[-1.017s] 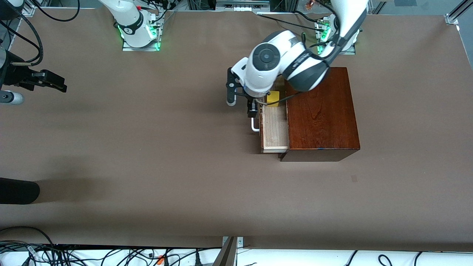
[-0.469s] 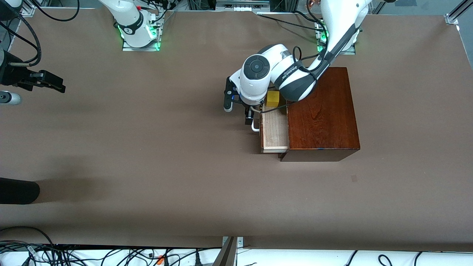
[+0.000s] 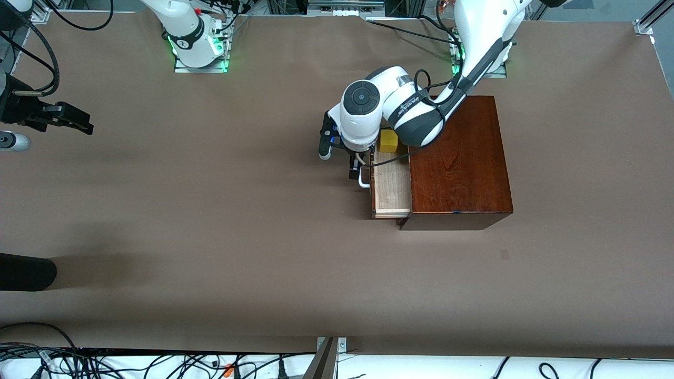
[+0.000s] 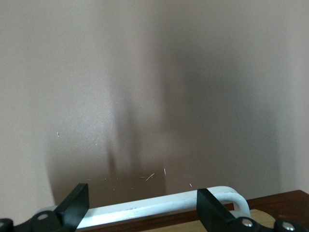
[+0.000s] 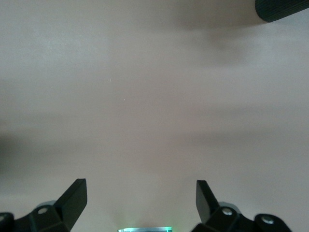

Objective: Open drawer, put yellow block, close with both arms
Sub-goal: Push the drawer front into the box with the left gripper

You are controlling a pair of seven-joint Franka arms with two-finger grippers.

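A bare brown table (image 3: 221, 221) is filling the scene, with cables (image 3: 158, 363) trailing along its near edge. A dark rounded object (image 3: 26, 271) is lying near the right arm's end. The drawer (image 3: 390, 185) is standing pulled out of the dark wooden box (image 3: 458, 160), its white handle (image 4: 159, 207) sitting between the spread fingers of the left gripper (image 3: 358, 171), which is hanging just over it. The yellow block (image 3: 389, 140) is resting inside the drawer, beside that gripper and partly under the left arm's wrist. The right gripper (image 3: 79, 125) is waiting with fingers apart over bare table at the right arm's end.
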